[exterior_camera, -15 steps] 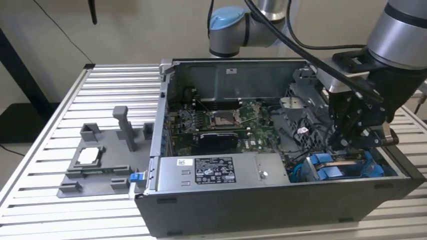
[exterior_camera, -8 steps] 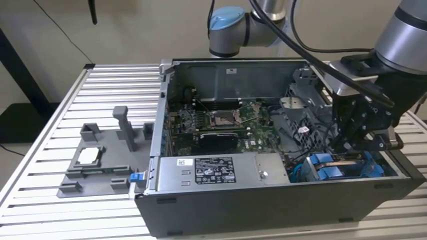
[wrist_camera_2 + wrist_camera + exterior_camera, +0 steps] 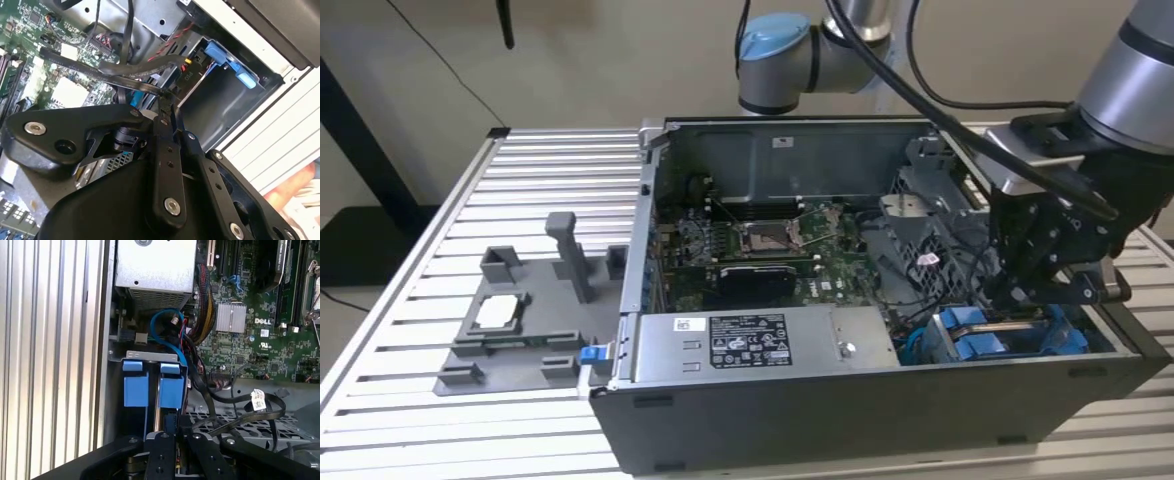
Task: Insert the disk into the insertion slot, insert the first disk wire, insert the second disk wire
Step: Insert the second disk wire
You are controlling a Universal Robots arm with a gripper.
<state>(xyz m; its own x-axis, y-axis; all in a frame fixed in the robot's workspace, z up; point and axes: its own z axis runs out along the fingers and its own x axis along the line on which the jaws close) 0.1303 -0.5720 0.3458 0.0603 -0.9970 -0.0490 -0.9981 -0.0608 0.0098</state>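
Inside the open computer case [image 3: 854,400], at the exterior view's right, my gripper [image 3: 1023,298] hangs low over the insertion slot [image 3: 927,345]. Blue carrier frames [image 3: 171,390] stand side by side in this grey bay [image 3: 150,356], with the silver edge of the disk [image 3: 157,412] between them. In both wrist views the fingers sit close together. The gripper [image 3: 167,105] is shut on the end of a flat black disk wire [image 3: 100,70]. That wire runs back over the motherboard. Another black wire with a white tag [image 3: 257,400] loops beside the gripper [image 3: 168,434].
The grey power supply box [image 3: 747,345] lies along the case front, beside the bay. A bundle of red, yellow and black wires with a connector [image 3: 186,75] hangs by a blue tab [image 3: 227,59]. A grey fixture [image 3: 520,330] sits on the slatted table at the exterior view's left.
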